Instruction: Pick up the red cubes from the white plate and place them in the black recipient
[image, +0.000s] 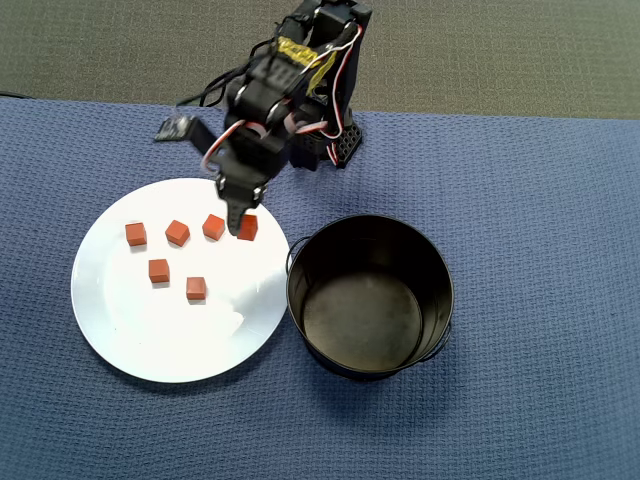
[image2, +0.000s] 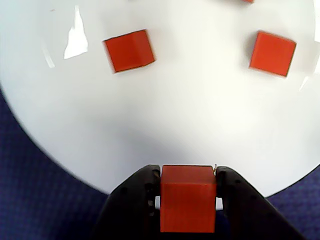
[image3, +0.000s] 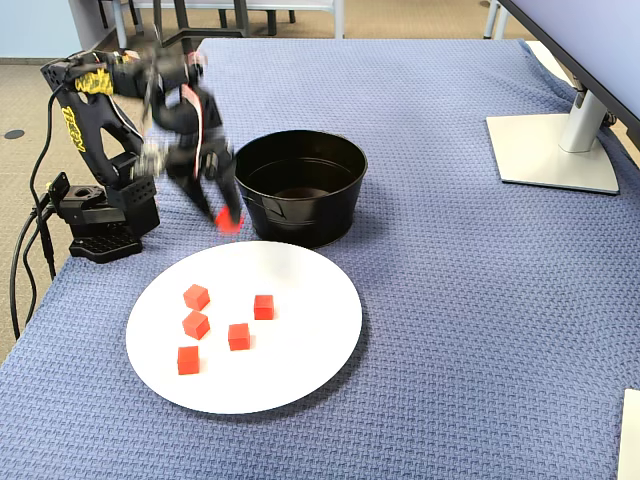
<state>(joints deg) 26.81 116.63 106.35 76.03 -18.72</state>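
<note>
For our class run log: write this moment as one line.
pincer: shut on red cube, lifted | white plate: five cubes left | black pot: empty

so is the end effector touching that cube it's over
Touching: the wrist view shows the end effector with both fingers pressed against the sides of the cube, no gap.

My gripper (image2: 187, 200) is matt black plastic. On the rough, woven blue cloth (image: 540, 250), the plate (image: 120, 330) is smooth, glossy white; the cubes (image: 178, 233) on it look matt; beside it, the pot (image: 370, 296) is shiny black metal.
</note>
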